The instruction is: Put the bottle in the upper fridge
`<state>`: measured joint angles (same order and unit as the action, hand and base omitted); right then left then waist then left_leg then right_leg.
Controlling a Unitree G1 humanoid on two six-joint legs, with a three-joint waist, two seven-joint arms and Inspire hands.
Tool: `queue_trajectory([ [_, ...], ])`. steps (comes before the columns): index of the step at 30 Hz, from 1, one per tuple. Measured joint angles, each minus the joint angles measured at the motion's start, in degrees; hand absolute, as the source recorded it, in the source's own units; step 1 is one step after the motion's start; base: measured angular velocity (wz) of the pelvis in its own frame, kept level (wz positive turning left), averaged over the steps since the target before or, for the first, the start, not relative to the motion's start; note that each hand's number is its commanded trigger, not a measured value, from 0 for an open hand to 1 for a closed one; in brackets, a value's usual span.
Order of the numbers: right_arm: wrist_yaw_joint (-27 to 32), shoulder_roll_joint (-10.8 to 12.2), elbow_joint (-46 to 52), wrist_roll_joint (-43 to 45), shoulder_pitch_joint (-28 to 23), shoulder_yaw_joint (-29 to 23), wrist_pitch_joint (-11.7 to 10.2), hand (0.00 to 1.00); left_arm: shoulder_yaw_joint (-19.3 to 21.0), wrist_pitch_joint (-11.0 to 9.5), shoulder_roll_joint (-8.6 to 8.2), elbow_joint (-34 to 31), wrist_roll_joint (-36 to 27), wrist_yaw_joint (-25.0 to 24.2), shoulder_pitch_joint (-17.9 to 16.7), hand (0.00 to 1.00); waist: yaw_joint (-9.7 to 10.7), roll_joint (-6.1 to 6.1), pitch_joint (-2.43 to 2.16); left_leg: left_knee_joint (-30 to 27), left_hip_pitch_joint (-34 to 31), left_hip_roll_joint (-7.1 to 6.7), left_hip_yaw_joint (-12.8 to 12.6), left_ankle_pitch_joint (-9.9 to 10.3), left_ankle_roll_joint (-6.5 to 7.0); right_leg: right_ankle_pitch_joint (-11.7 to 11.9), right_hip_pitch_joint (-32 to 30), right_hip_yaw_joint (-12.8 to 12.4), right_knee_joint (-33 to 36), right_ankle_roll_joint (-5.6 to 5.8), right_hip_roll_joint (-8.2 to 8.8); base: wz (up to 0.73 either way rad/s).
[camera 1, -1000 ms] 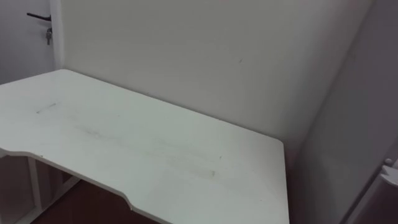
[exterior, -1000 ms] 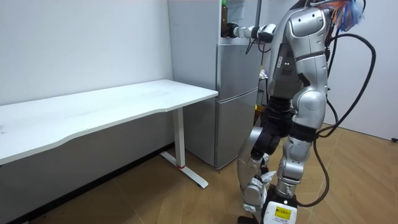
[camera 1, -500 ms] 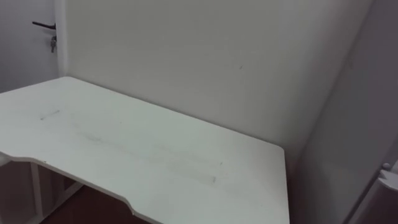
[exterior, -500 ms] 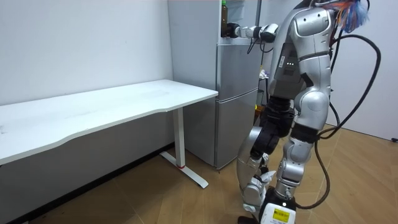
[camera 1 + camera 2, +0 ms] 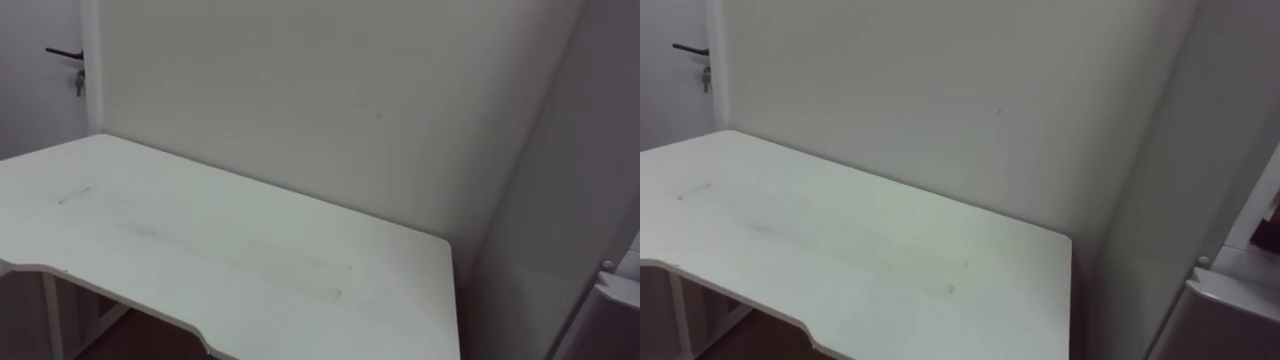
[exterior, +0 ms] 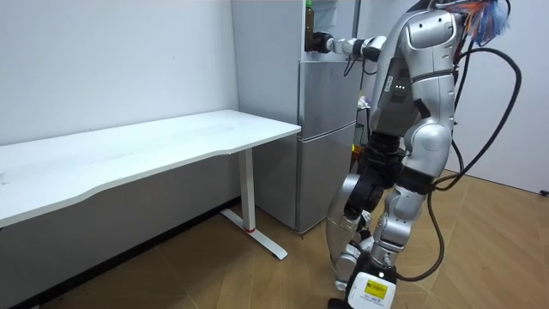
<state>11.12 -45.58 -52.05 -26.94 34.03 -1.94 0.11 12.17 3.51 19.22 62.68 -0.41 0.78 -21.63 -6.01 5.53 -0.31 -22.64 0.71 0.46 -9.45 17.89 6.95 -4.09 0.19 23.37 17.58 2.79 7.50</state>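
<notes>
**Left eye view:** a white table (image 5: 250, 260) runs from the left edge to the lower middle, set against a pale wall (image 5: 300, 90). A dark door handle (image 5: 62, 52) sits in the upper left. A pale corner of the fridge (image 5: 622, 295) shows at the lower right.

**Right eye view:** the same scene, with more of the fridge corner at the lower right. A dark shape on the right edge just above it is too cropped to name.

**Room view:** the robot stands before the silver fridge, right of centre, its right arm stretched level toward the upper centre. The right hand (image 6: 320, 40) is at the fridge's open upper compartment. At its tip stands a slim upright thing with a green top, which I take for the bottle (image 6: 307, 9). I cannot tell whether the hand grips it or only sits beside it. The left hand (image 6: 364, 103) hangs low near the floor, right of centre, and its state is unreadable.

The bottle is probably light, stiff and smooth. Being tall and narrow it would tip easily, so the safest hold is round the body below the cap.
</notes>
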Motion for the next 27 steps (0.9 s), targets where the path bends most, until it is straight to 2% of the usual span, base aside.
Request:
queue_trajectory([
  [2, 0.04, 0.06, 0.21, 0.0, -0.1, -0.01, 0.03, 0.0, -0.01, 0.23, -0.86, 0.01, -0.03, 0.12, -0.39, 0.0, 0.15, -0.02, 0.0, 0.02, -0.01, 0.0, 0.03, 0.01, -0.01, -0.01, -0.01, -0.02, -0.04, 0.01, -0.02, 0.0],
  [6, 0.23, 0.06, 1.19, -0.06, -0.91, -0.19, 0.03, 0.0, 0.01, 0.71, -1.51, -0.05, -0.07, 0.29, -0.42, 0.0, 0.14, 0.03, -0.03, 0.19, -0.02, -0.01, 0.01, 0.01, -0.06, -0.01, -0.16, -0.47, -0.13, 0.01, -0.07, 0.0],
  [9, -0.56, 0.05, 1.21, -0.28, -0.91, -0.59, 0.08, 0.0, 0.07, 1.43, -1.64, -0.09, -0.04, 0.32, 0.28, 0.0, 0.15, 0.1, -0.07, 0.3, -0.07, -0.01, -0.04, -0.03, -0.12, 0.0, -0.19, 0.54, -0.2, 0.0, 0.05, 0.0],
  [14, -2.57, 0.06, 1.2, -1.2, -0.92, -1.12, 0.69, 0.0, 0.2, 1.44, -1.64, -0.36, -0.04, 1.39, 1.07, 0.0, 0.29, 0.81, -0.57, 1.14, 0.13, 0.05, -0.99, -0.51, -0.27, 0.08, 0.19, 0.95, -1.87, -0.11, -0.21, -0.08],
  [27, -2.54, 0.08, 1.6, -4.28, -0.92, -1.71, 1.23, 0.0, 0.65, 1.55, -1.65, -0.38, -0.11, 3.18, 2.6, 0.0, 1.12, 0.95, -0.34, 2.77, 1.71, 0.1, -1.78, -0.52, -0.28, 0.39, 1.11, 0.24, -3.09, -0.12, -0.69, -0.02],
])
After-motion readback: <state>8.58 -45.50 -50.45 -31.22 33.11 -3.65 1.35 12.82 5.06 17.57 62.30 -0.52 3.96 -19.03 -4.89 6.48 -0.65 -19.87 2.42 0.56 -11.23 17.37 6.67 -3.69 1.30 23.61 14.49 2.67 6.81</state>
